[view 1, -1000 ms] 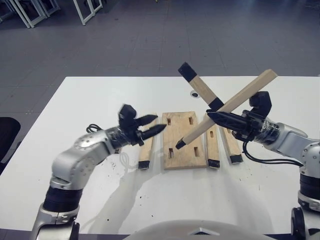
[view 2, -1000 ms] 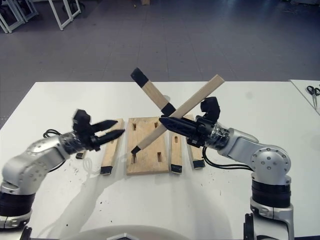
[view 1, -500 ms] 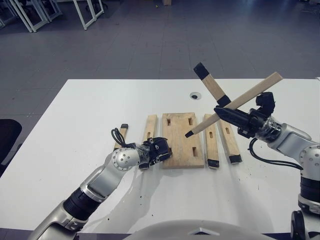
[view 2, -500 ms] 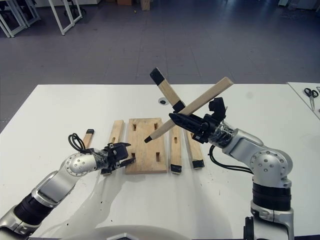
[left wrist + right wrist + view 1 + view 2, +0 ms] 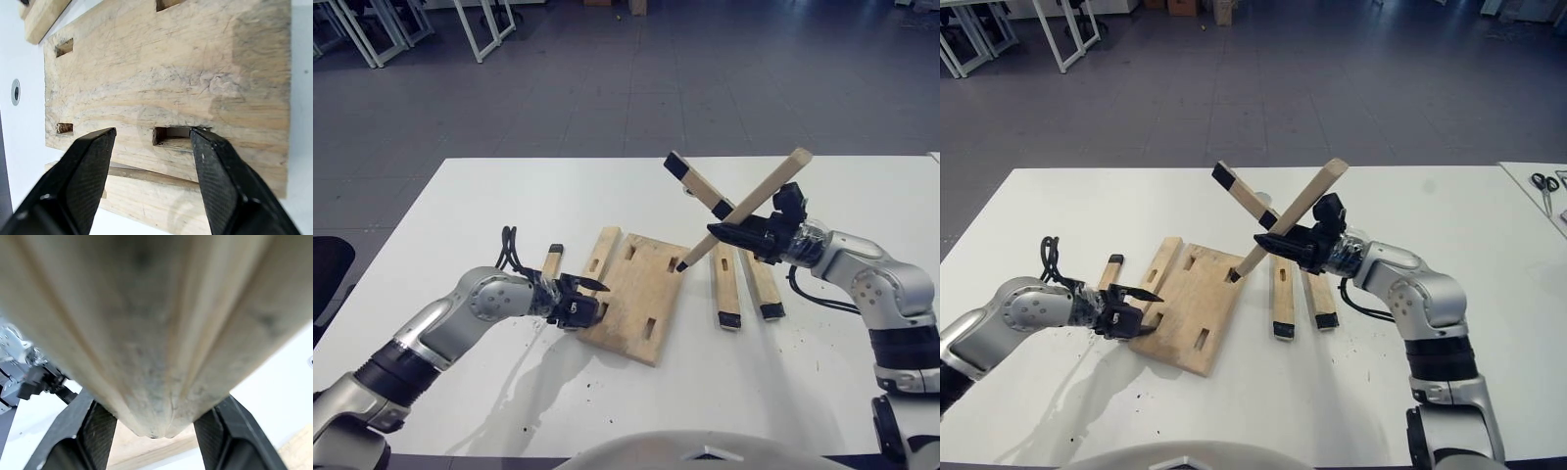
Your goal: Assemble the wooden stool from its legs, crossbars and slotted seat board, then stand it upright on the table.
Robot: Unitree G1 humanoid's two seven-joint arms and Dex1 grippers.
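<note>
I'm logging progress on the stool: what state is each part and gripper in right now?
seat board: lying skewed, slots empty
crossed legs: raised, lower tip by board's corner
three legs: lying flat, loose
left gripper: open at board's edge
right gripper: shut on crossed legs

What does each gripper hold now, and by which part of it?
The right gripper holds the crossed legs just below their crossing. The left gripper is open at the seat board, gripping nothing.
</note>
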